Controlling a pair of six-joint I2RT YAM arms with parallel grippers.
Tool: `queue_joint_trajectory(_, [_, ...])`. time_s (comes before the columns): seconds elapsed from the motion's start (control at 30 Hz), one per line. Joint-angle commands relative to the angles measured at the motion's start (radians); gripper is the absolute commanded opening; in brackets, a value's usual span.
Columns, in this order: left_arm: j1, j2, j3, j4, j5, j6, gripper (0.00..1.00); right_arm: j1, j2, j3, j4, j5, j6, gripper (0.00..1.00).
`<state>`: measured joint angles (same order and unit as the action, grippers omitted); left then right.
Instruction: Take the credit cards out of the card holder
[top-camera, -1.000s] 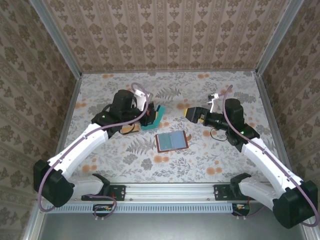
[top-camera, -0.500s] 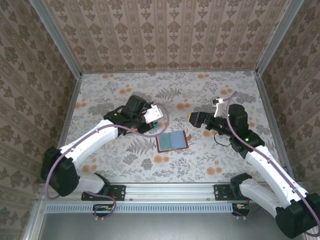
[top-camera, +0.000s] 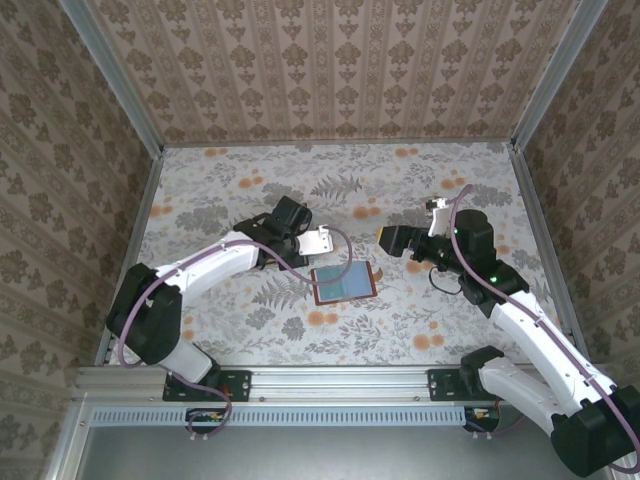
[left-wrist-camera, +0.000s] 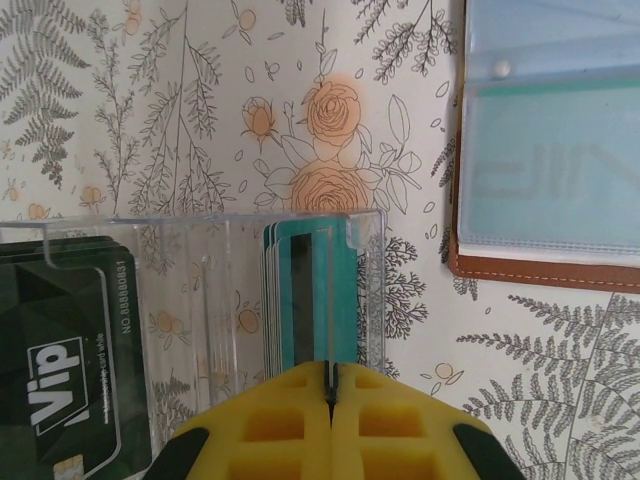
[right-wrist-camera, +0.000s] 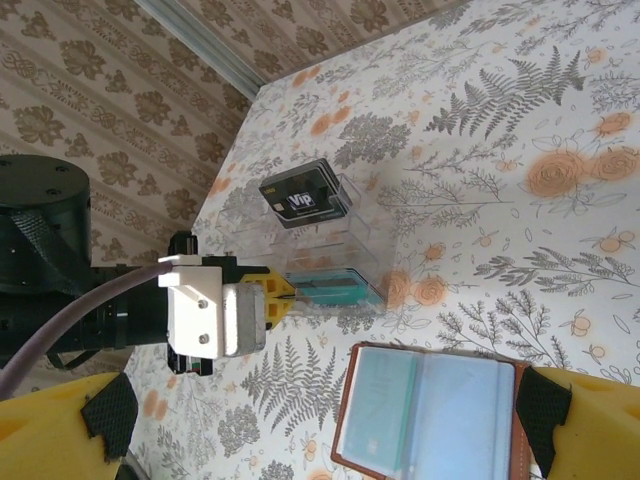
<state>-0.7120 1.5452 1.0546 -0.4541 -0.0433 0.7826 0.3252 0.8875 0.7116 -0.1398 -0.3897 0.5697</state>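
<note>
The wallet (top-camera: 343, 283) is recorded lying open on the table (top-camera: 450, 180) just beside the clear rack (left-wrist-camera: 200, 280), where the left gripper (left-wrist-camera: 330, 385) is shut near the teal cards; the right gripper (top-camera: 388, 238) is held wide apart.

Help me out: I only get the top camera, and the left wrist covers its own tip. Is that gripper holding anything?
Observer: The left gripper has its fingers pressed together at the near edge of a clear stand, in line with the teal cards standing in it. I cannot tell whether it pinches one.
Operator: Anything else in that stand?
Observer: A dark green Vip card in another slot.
Operator: Is the wallet emptied?
Observer: No. The wallet lies open, and what looks like a teal card sits behind its see-through pocket.
</note>
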Motion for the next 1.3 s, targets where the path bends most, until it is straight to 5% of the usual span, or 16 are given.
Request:
queue_joint_trajectory(0.0, [0.004, 0.021, 0.01, 0.025, -0.018, 0.032, 0.0, 0.004, -0.001, 0.002, -0.013, 0.026, -0.028, 1.0])
queue_joint_trajectory(0.77, [0.042, 0.097, -0.014, 0.093, -0.006, -0.014, 0.0, 0.003, 0.042, 0.011, -0.001, 0.014, -0.03, 1.0])
queue_joint_trajectory(1.03, [0.048, 0.105, -0.013, 0.102, -0.03, -0.014, 0.21, 0.004, 0.068, 0.024, 0.004, -0.006, -0.028, 1.0])
queue_joint_trajectory(1.27, [0.054, 0.103, -0.009, 0.101, -0.034, -0.016, 0.25, 0.003, 0.075, 0.023, 0.008, -0.012, -0.024, 1.0])
